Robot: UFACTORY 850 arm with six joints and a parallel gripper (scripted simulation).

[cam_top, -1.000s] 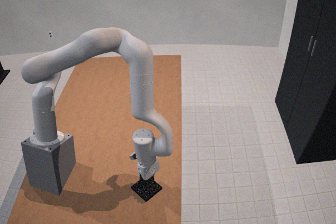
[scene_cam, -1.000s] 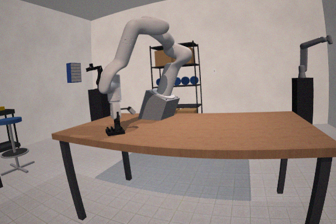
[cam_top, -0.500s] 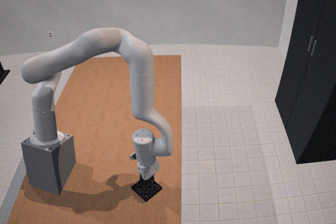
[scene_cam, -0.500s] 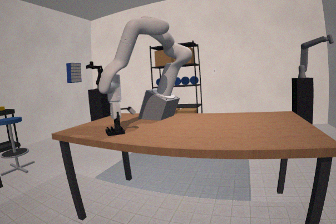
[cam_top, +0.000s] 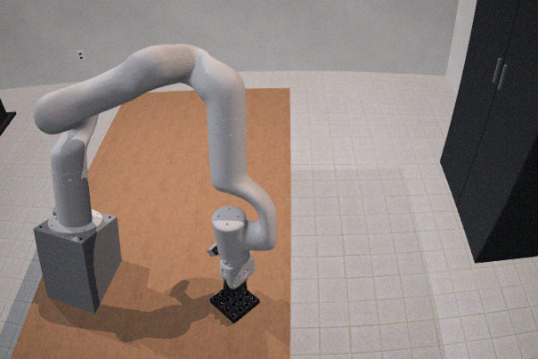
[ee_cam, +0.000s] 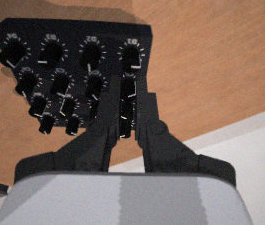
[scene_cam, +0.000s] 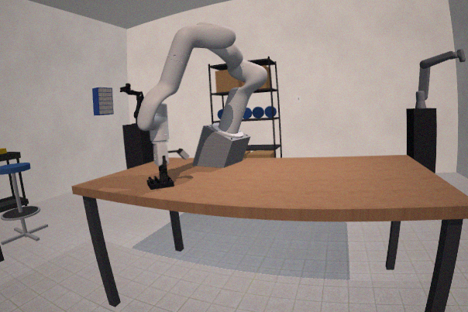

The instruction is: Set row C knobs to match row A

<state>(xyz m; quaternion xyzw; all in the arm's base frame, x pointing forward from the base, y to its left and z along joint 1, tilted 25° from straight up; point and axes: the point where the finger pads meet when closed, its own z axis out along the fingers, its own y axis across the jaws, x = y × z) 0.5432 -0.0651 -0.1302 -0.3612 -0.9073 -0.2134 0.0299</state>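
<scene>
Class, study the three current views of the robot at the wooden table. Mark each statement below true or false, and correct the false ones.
1. The knob box stands near an edge of the table. True.
2. The gripper hangs open, high above the box. False: it is down among the knobs, its fingers closed on a knob in the right-hand column of the wrist view.
3. The arm's grey pedestal stands on the floor. False: it stands on the table.
4. A dark cabinet stands off to one side of the table. True.
5. The box lies tipped on its side. False: it sits flat, knobs upward.
</scene>
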